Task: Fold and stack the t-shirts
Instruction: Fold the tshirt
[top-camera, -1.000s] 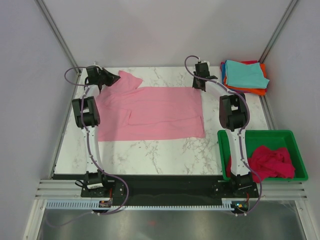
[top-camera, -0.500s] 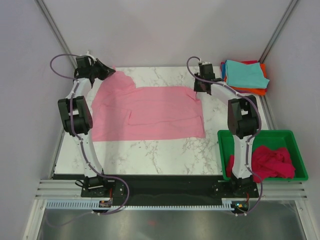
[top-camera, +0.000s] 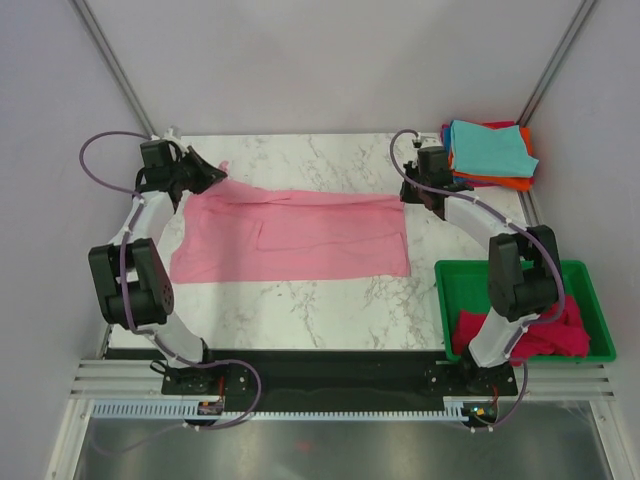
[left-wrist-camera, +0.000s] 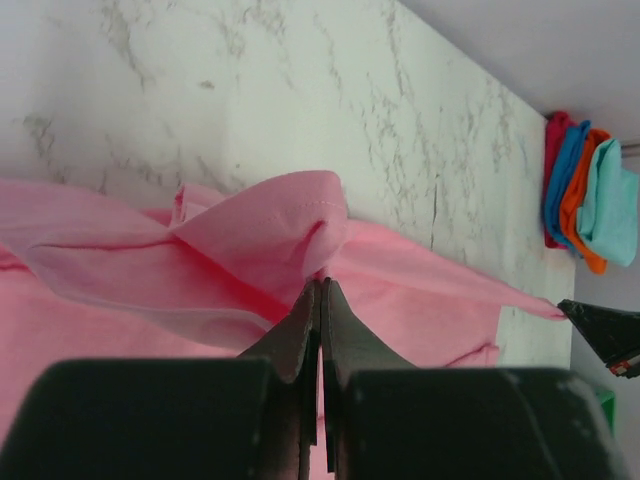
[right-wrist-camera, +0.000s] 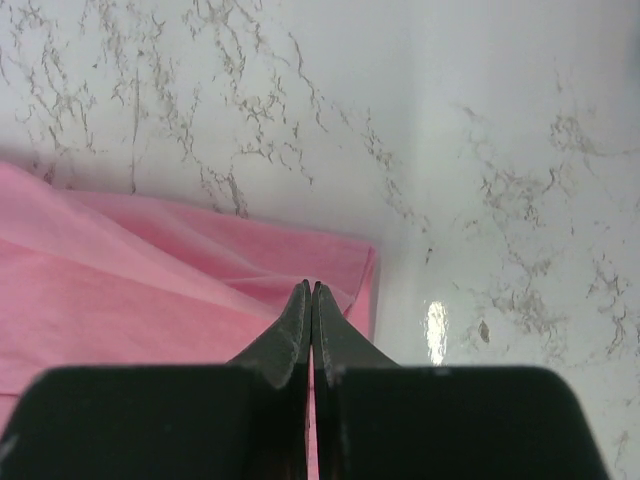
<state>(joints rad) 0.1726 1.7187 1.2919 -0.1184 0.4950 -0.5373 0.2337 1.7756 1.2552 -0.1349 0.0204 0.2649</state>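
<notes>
L tool (left-wrist-camera: 319, 284), R tool (right-wrist-camera: 311, 286) on pink tee (top-camera: 300, 236)

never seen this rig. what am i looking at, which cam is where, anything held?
Two robot arms are bolted at the near edge of a marble table. The wide picture comes from a fixed camera above and behind them: left arm on the left, right arm on the right. The two close-ups come from a camera on each wrist, looking along that arm's own black jaws. A light pink t-shirt lies spread on the table. Each arm's jaws are shut on its far edge, one near each end. At the far right corner sits a stack of folded shirts, teal on top. The green bin at near right holds a crumpled magenta shirt.
</notes>
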